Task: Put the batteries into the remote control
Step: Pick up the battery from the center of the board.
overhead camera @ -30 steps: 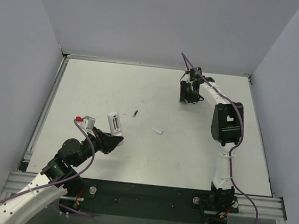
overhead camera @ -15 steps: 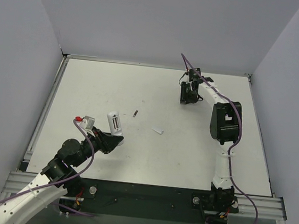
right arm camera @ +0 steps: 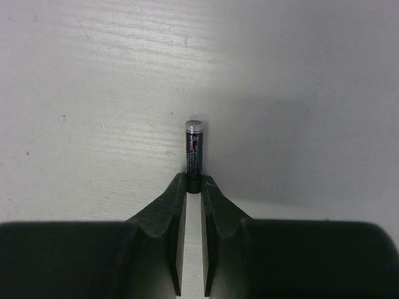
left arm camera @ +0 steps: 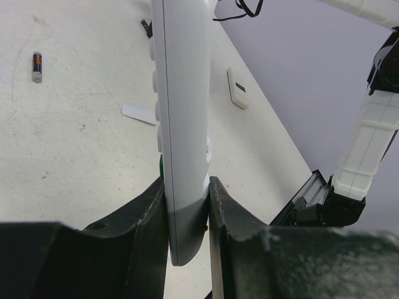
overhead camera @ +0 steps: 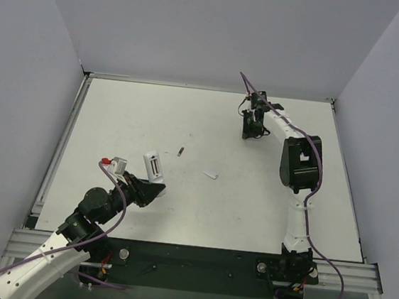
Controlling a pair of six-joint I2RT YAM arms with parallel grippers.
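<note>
Remote control (left arm camera: 181,112) is clamped steady in the left fingers (left arm camera: 146,215) at near left, likely so its bay can be reached, while one battery (right arm camera: 194,159) is pinched endwise by the right fingers (right arm camera: 163,215) far right.

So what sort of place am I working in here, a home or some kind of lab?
Most likely a lab robot test cell, not a home: a white flat tabletop, plain pale grey walls boxing it in on three sides, and a grey metal rail along its near edge.
</note>
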